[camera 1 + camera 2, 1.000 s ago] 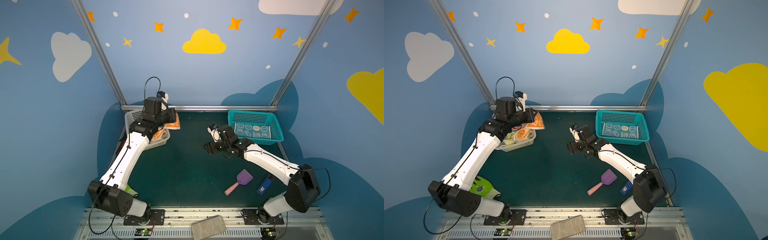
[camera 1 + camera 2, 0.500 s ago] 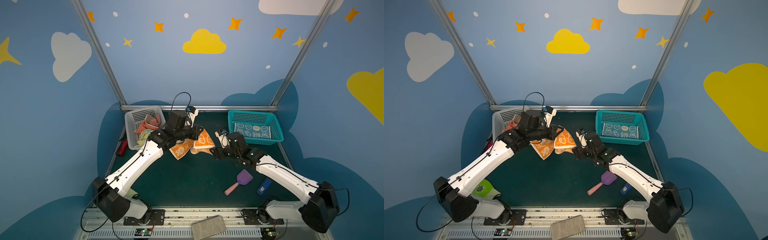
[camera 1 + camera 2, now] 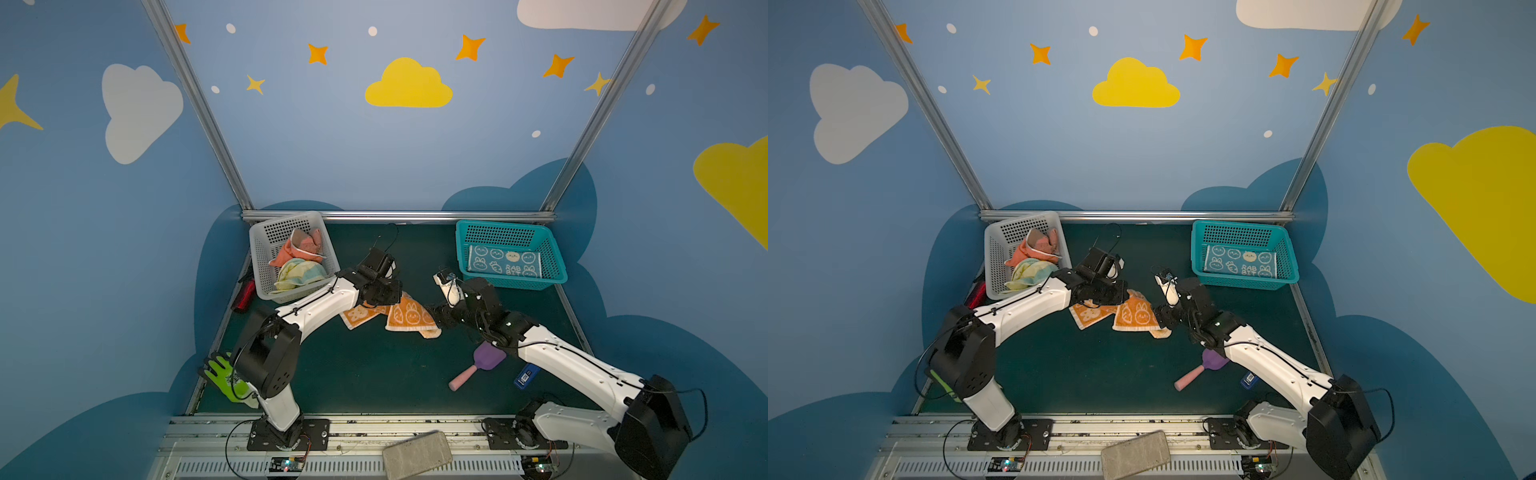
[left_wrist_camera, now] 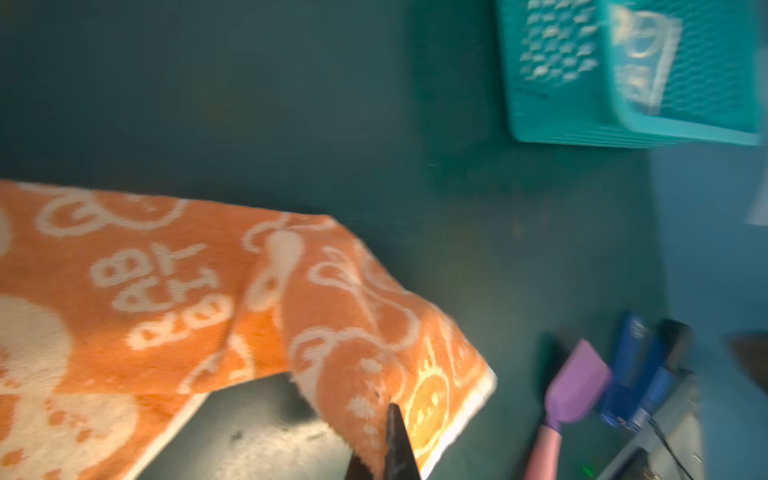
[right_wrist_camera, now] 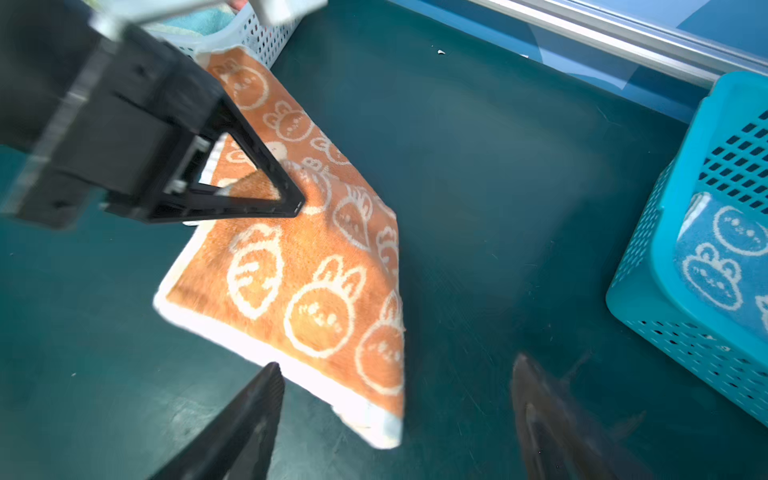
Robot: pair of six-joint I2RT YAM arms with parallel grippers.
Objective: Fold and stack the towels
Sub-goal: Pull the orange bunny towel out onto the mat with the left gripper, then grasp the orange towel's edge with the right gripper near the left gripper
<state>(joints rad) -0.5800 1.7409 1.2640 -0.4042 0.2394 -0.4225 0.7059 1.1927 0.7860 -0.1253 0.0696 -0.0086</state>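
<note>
Green mat: L gripper pinches orange towel; R gripper spread, at its edge.

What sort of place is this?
Probably a robot practice booth: left arm and right arm bolted to a rail, orange towel between them, grey basket and teal basket holding more.

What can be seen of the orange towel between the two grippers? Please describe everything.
The orange towel is soft terry cloth with white rabbits, carrots, lettering and a white border. It is crumpled and partly folded over, not flat. The shut left gripper pinches a raised fold, and its lower edges seem to rest on the dark green mat. The open right gripper hovers at one corner, not gripping it.
</note>
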